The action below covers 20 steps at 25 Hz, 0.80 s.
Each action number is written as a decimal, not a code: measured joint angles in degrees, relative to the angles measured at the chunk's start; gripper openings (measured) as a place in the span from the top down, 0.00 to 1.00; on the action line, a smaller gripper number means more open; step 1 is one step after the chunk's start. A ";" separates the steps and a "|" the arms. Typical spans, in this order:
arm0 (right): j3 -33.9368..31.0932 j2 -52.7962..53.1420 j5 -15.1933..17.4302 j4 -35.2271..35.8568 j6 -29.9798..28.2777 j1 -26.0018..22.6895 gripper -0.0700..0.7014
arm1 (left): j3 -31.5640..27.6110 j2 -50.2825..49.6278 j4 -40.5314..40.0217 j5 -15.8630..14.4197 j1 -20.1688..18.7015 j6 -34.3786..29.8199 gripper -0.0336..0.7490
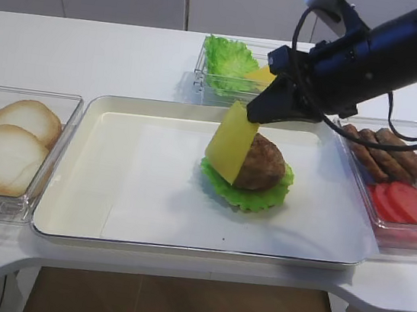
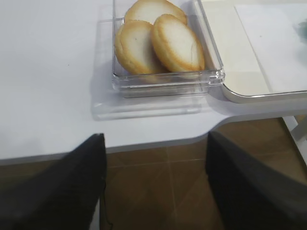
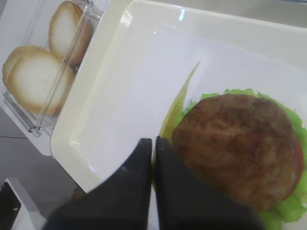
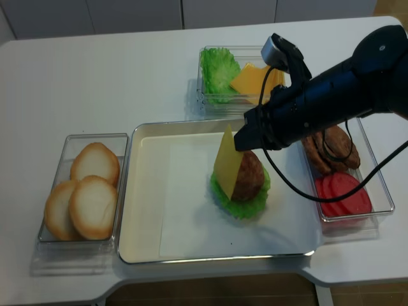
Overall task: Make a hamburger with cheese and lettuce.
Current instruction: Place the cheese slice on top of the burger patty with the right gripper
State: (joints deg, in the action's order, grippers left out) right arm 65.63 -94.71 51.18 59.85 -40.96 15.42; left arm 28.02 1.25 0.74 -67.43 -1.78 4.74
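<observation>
The lettuce (image 1: 246,194) and patty had been stacked on the tray (image 1: 112,189); the cheese (image 1: 231,142), pinched in the right gripper (image 1: 254,116), hung beside the hamburger (image 1: 260,163), not yet laid on it.

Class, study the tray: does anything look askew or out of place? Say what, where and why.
The cheese hangs on edge from the shut right gripper, against the patty's left side on the hamburger, not flat on top. Nothing else stands out.
</observation>
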 joint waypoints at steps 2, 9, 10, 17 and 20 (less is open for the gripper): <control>0.00 0.00 -0.25 -1.27 0.52 0.00 0.91 | 0.00 0.00 0.00 0.00 0.00 0.00 0.35; 0.00 0.38 -1.20 -6.44 3.41 0.00 0.91 | 0.00 0.00 0.00 0.00 0.00 0.00 0.35; 0.00 0.66 -1.46 -7.30 3.91 0.00 0.91 | 0.00 0.00 0.00 0.00 0.00 0.00 0.35; 0.00 1.74 -2.53 -12.61 6.36 0.00 0.91 | 0.00 0.00 0.00 0.00 0.00 0.00 0.35; 0.00 1.74 -3.45 -13.72 6.77 0.00 0.91 | 0.00 0.00 0.00 0.00 0.00 0.00 0.35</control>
State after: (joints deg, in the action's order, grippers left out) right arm 65.63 -92.97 47.73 46.13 -34.19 15.42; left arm 28.02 1.25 0.74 -67.43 -1.78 4.74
